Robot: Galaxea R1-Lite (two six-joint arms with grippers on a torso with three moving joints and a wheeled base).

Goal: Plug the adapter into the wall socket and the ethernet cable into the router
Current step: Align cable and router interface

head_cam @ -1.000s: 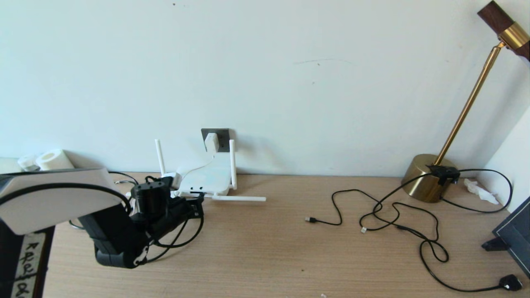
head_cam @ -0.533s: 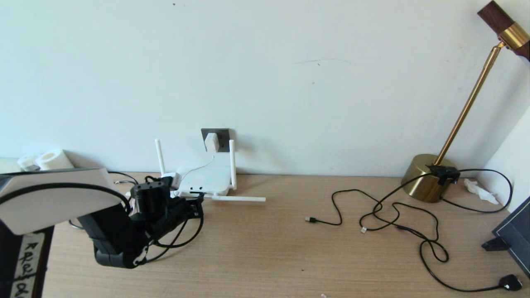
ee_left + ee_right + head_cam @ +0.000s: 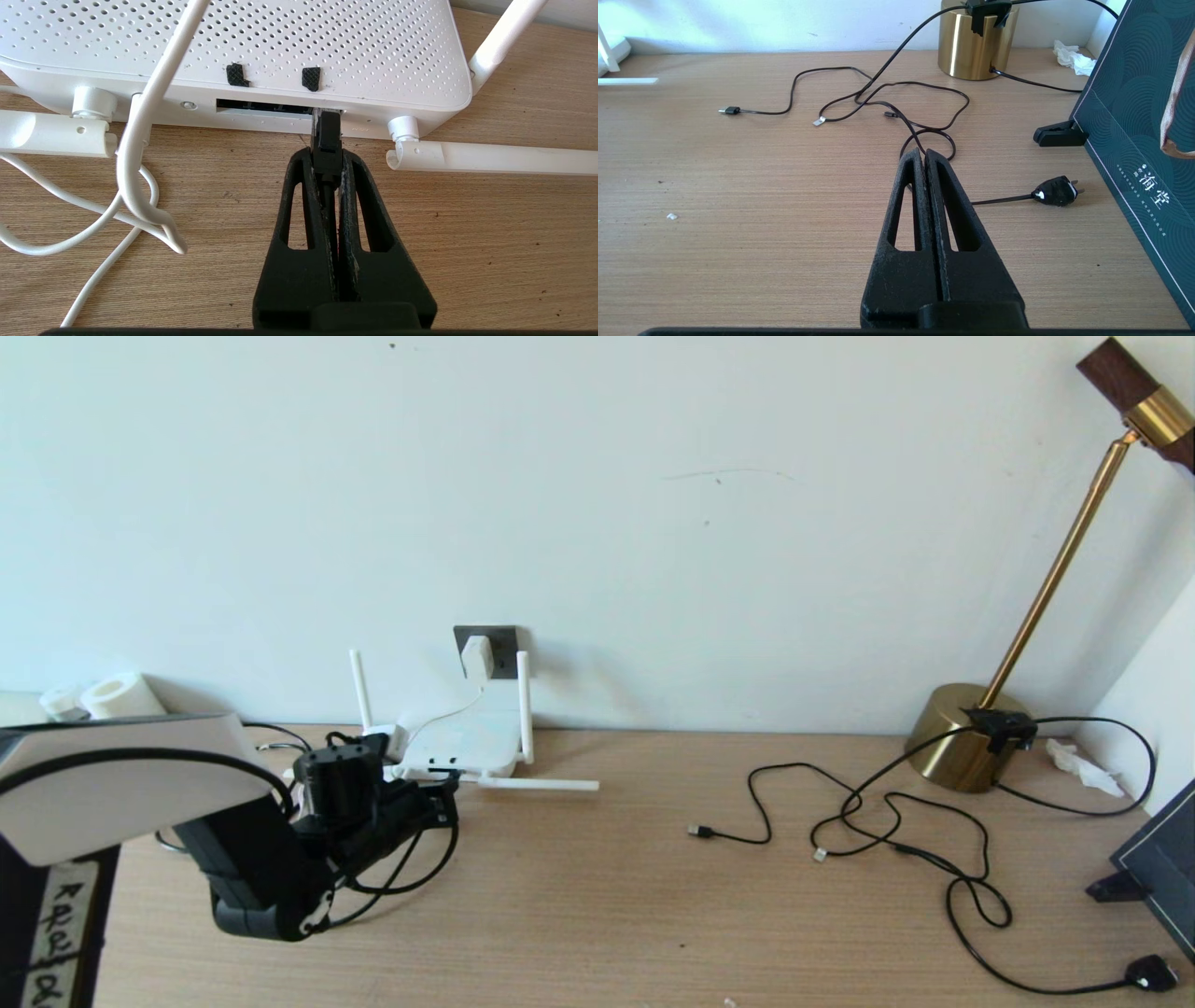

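Note:
The white adapter sits in the dark grey wall socket, its thin white cord running down over the router. The white router lies against the wall with its stick antennas out. My left gripper is shut on the black boot of the ethernet cable, whose tip is at the right end of the router's dark port slot. The cable's black loop hangs below the gripper. My right gripper is shut and empty over bare tabletop.
Thin black cables tangle across the right of the wooden table, ending in a black plug. A brass lamp base stands back right. A dark green bag stands at the right edge. Paper rolls sit far left.

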